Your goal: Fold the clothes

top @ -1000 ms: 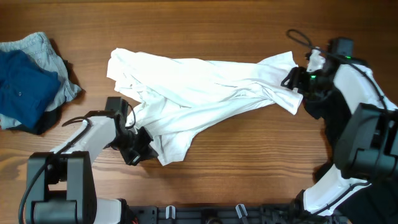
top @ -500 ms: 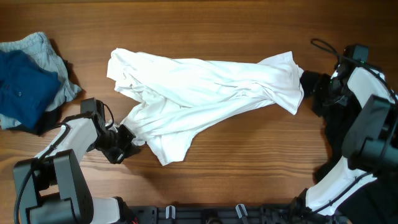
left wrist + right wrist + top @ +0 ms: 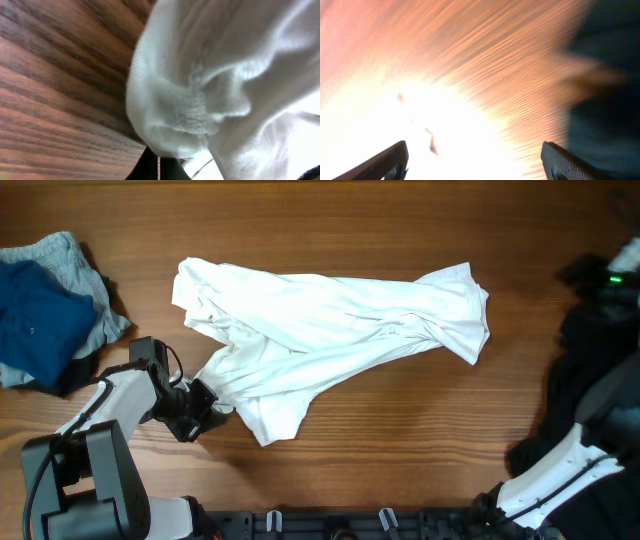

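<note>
A crumpled white shirt lies spread across the middle of the wooden table. My left gripper is shut on the shirt's lower left edge, and the left wrist view shows the white fabric bunched just above the closed black fingers. My right gripper is open and empty, off the shirt at the far right edge of the table. Its view is blurred and overexposed.
A pile of other clothes, a dark blue garment on a grey one, sits at the left edge. Bare wood lies in front of the shirt.
My right gripper let go of the shirt's right end and pulled away to the far right edge. My left gripper drew the shirt's lower left edge leftward, then held still.
</note>
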